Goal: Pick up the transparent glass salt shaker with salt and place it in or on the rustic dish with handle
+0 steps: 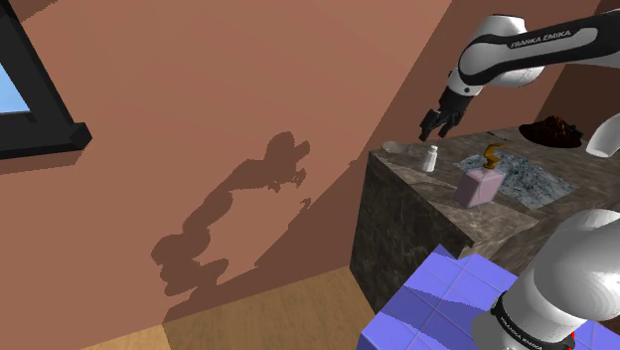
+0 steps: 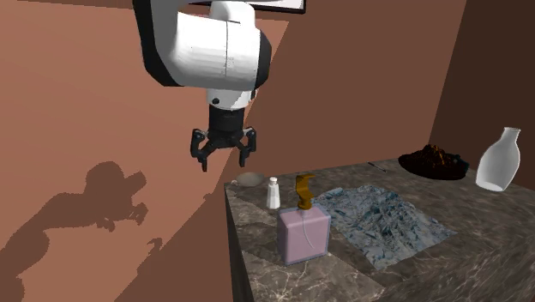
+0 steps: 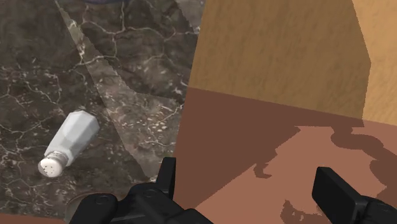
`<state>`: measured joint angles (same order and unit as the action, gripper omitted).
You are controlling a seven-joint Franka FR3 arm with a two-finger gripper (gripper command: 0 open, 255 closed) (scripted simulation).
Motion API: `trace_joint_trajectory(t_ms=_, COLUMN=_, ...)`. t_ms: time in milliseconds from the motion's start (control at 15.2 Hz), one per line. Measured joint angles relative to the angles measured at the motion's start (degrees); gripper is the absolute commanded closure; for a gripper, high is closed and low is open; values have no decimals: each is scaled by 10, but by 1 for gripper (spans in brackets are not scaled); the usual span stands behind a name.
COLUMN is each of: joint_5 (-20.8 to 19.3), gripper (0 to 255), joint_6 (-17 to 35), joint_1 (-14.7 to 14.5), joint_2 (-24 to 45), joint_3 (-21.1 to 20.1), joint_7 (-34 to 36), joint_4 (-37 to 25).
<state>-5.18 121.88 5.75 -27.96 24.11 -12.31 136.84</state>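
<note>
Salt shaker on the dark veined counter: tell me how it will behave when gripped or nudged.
The salt shaker stands upright, tall and narrow, so a sideways nudge would probably tip it. Its faceted sides should give the open gripper flat faces to clasp, and may limit rolling if it falls. It looks small, so it is likely light.

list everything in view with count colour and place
shaker: 1, white, upright near the counter's corner
small dish: 1, grey, beside the shaker at that corner
bottle: 1, pink with gold pump, beside the cloth
cloth: 1, blue-grey, mid-counter
dark dish: 1, black-brown, counter's far end
vase: 1, white, beside the dark dish
counter: 1, dark marble, against the brown wall
window: 1, dark frame, shoulder view's left
stand: 1, blue, shoulder view's lower right
arm: 1, white
gripper: 1, black, open, above the counter's corner
</note>
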Motion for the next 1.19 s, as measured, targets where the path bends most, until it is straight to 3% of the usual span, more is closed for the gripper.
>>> trace_joint_trajectory(t_ms=264, joint_5=24, gripper=0, joint_6=43, joint_1=-5, joint_2=61, joint_3=53, joint_7=-52, joint_4=-19)
trace_joint_trajectory(t_ms=528, joint_5=75, gripper=0, joint_6=79, joint_1=-16, joint_2=140, joint_3=113, joint_7=-125, joint_4=-55)
trace_joint_trajectory(t_ms=858, joint_5=181, gripper=0, joint_6=103, joint_1=-24, joint_2=251, joint_3=171, joint_7=-231, joint_4=-110)
trace_joint_trajectory(t_ms=1188, joint_5=319, gripper=0, joint_6=91, joint_1=15, joint_2=383, joint_3=188, joint_7=-348, joint_4=-192)
